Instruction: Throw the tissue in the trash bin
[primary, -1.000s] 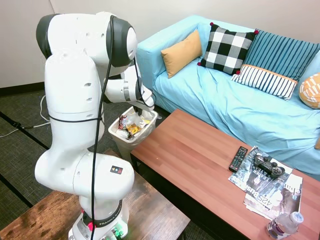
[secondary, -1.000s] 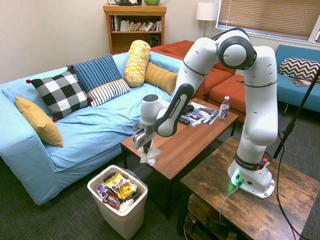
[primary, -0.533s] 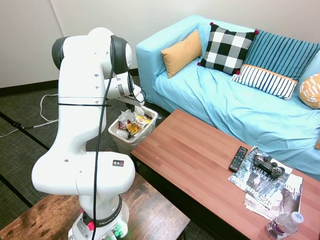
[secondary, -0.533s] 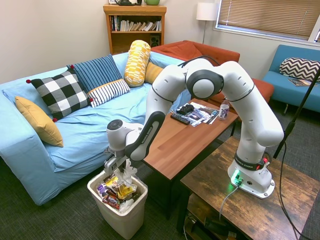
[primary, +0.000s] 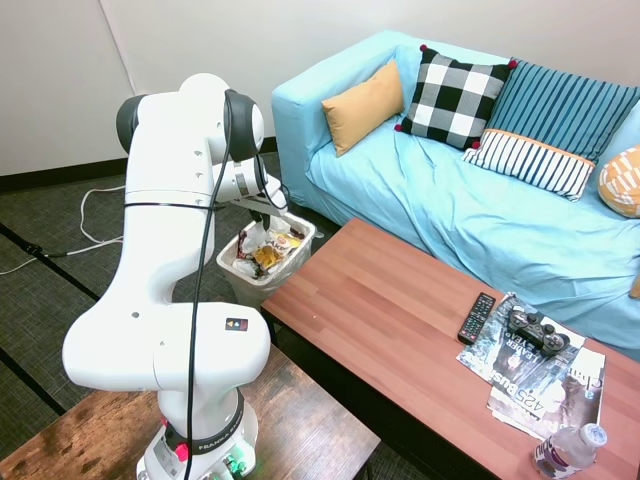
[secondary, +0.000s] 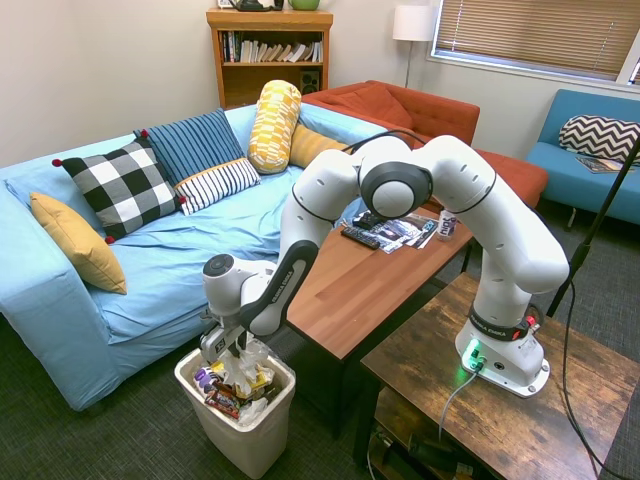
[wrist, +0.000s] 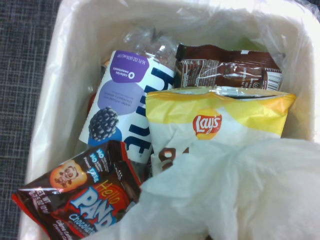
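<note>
Your wrist view alone shows the crumpled white tissue (wrist: 235, 195) over wrappers in the off-white plastic bin (secondary: 240, 432); tool (secondary: 228, 352) grip can't be told; grey carpet (primary: 420, 330) beside

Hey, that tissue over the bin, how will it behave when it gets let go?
The tissue hangs crumpled and limp under the tool, so it is probably floppy and very light. It would likely drift down slowly and settle on top of the wrappers in the trash bin rather than sink in.
</note>
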